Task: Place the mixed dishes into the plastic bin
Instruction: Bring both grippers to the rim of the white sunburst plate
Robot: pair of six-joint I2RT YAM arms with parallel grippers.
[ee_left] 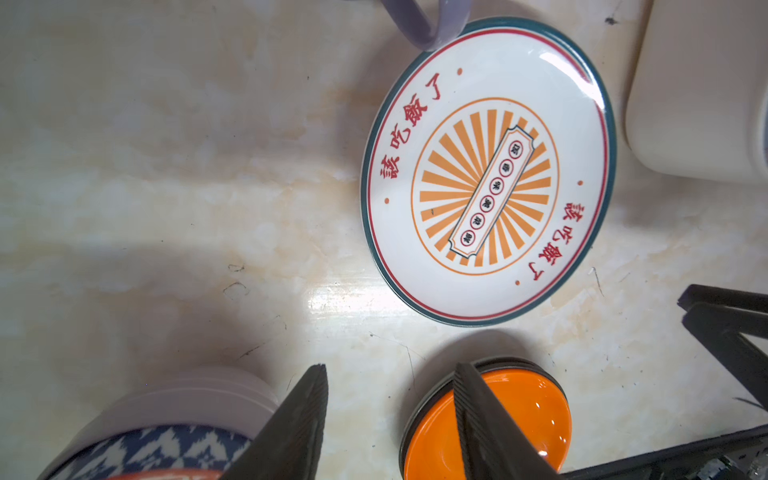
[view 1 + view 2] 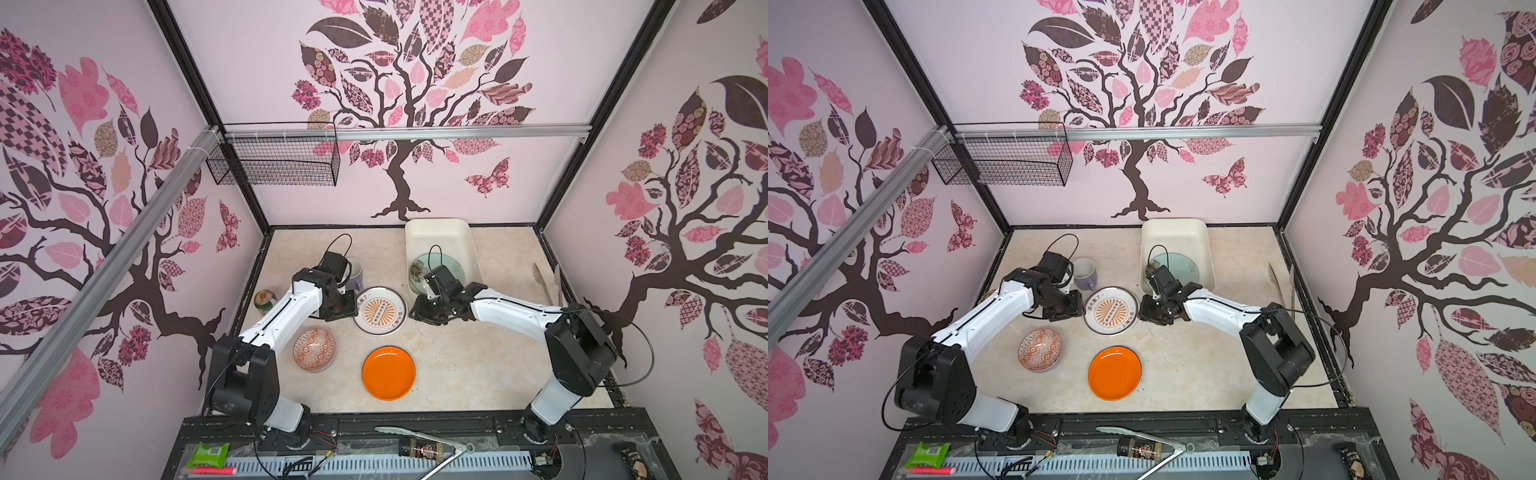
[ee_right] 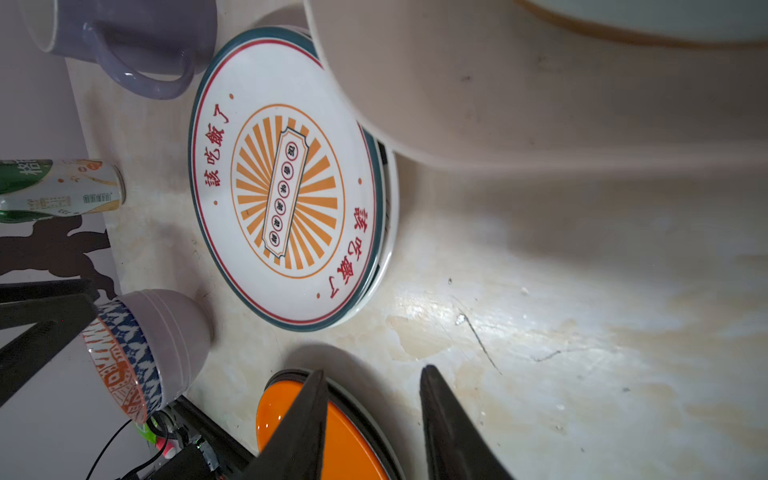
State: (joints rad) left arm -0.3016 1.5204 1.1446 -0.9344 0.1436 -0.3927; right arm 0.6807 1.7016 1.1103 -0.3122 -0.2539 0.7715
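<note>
The white plate with the orange sunburst (image 2: 379,311) (image 1: 488,170) (image 3: 286,183) lies flat mid-table. My left gripper (image 2: 334,316) (image 1: 390,368) hangs just off its left edge and my right gripper (image 2: 424,318) (image 3: 373,370) just off its right edge. Both are open, with nothing held between their fingers. The orange plate (image 2: 388,372) (image 1: 519,424), dark at the rim, lies nearer the front, with the red-patterned bowl (image 2: 314,349) (image 3: 145,353) to its left. The lavender mug (image 2: 1084,274) (image 3: 124,41) stands behind the left wrist. The plastic bin (image 2: 436,223) holds the mint-green flowered plate (image 2: 451,266). No black plate shows.
A green drink can (image 2: 264,301) stands by the left wall. Long wooden utensils (image 2: 544,282) lie along the right wall. A black wire basket (image 2: 274,160) hangs high at the back left. Tongs (image 2: 419,436) lie on the front rail.
</note>
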